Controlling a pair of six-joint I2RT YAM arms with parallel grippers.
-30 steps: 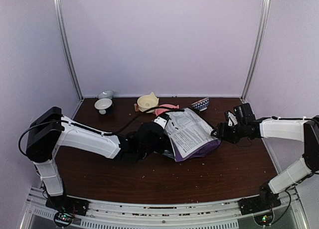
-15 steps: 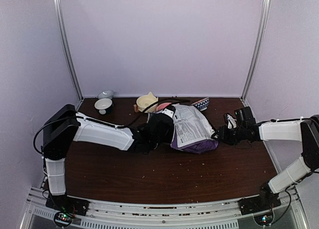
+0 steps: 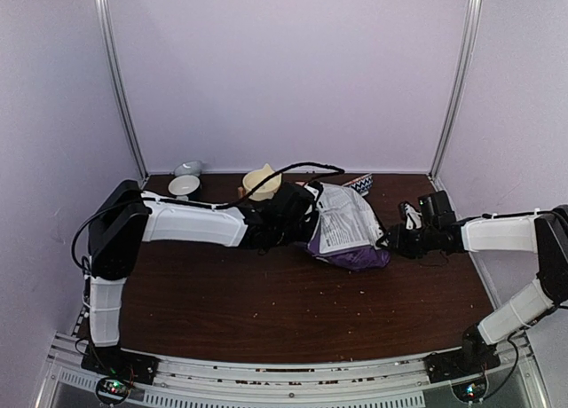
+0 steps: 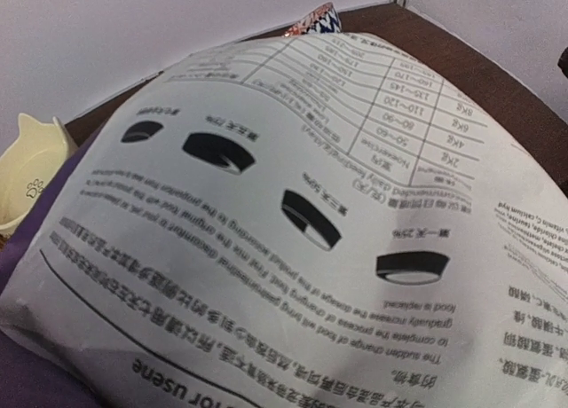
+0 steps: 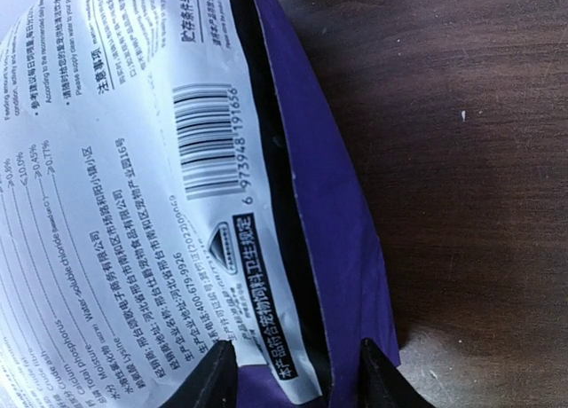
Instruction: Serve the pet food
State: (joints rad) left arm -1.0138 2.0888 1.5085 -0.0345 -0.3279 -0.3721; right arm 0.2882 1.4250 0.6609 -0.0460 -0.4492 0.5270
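The purple pet food bag lies tilted at the table's middle back, its white back label facing up. No kibble shows; it is hidden inside the bag. My left gripper is at the bag's upper left end. The label fills the left wrist view and hides my fingers. The bag has followed this gripper, so it seems shut on the bag. My right gripper is part open around the bag's right edge, the purple fold and white label between its jaws. It shows in the top view too.
A yellow cat-eared bowl stands just behind the left gripper and shows in the left wrist view. A blue patterned bowl is behind the bag. A white bowl and a grey dish sit at the back left. Crumbs dot the table.
My left gripper has moved back and to the right with the bag's end. The bag has slid toward the back and bunched up more steeply. My right gripper barely moved.
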